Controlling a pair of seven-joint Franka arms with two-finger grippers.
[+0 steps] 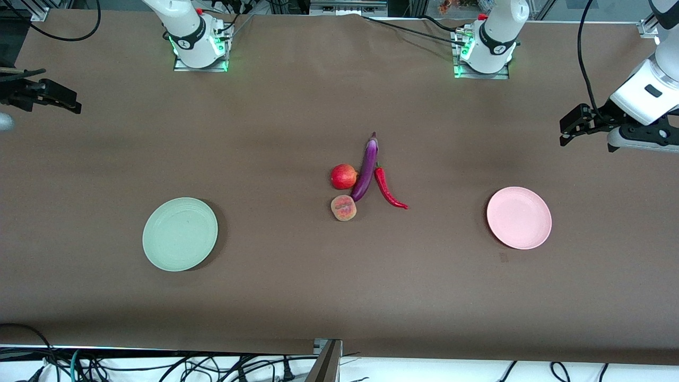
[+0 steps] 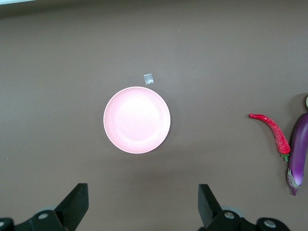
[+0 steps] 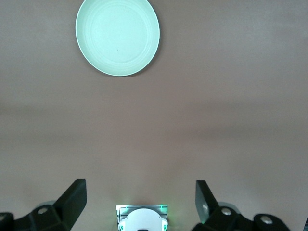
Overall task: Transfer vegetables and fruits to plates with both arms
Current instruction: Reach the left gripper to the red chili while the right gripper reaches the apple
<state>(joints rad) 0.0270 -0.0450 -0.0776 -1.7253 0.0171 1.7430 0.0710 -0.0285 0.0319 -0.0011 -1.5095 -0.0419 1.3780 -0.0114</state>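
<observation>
A purple eggplant [image 1: 365,170], a red chili pepper [image 1: 388,191], a red apple [image 1: 344,176] and an orange-pink peach [image 1: 344,207] lie bunched at the table's middle. The mint green plate [image 1: 180,234] lies toward the right arm's end and shows in the right wrist view [image 3: 117,36]. The pink plate [image 1: 519,217] lies toward the left arm's end and shows in the left wrist view [image 2: 137,120], with the chili [image 2: 275,132] and eggplant [image 2: 300,151]. My left gripper [image 1: 568,130] is open and empty, high over the table's end past the pink plate. My right gripper [image 1: 68,103] is open and empty, high over the other end.
The brown table cover [image 1: 297,276] spans the view. A small pale tag [image 1: 503,257] lies beside the pink plate, nearer the camera, and shows in the left wrist view [image 2: 148,79]. The arm bases [image 1: 200,45] stand along the table's top edge. Cables hang at the front edge.
</observation>
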